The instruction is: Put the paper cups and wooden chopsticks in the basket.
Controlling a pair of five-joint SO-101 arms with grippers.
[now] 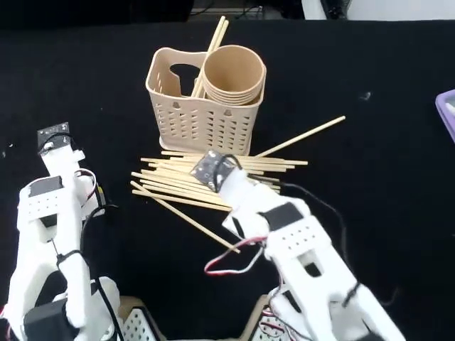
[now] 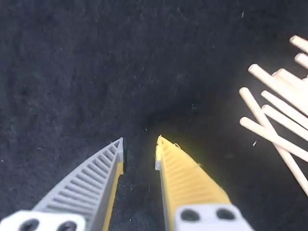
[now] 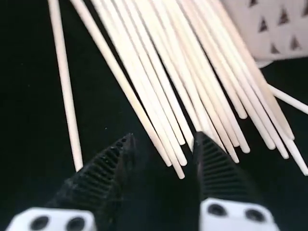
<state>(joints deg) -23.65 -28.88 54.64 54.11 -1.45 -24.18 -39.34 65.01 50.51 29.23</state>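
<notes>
A stack of paper cups [image 1: 233,74] stands in the basket [image 1: 202,117] on the black bench [image 1: 370,213], with stowed chopsticks [image 1: 215,39] poking out beside it. The loose wooden chopsticks [image 3: 159,72] lie fanned just in front of the basket. The right pincer [image 3: 163,139] hangs over them half open, several stick ends between its tips. The left pincer [image 2: 139,142], narrowly parted and empty, sits over bare cloth near the pile's other ends.

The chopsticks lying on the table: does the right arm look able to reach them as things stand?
Probably yes. The right gripper is open right at the ends of the chopsticks, and several of them lie between its tips.
</notes>
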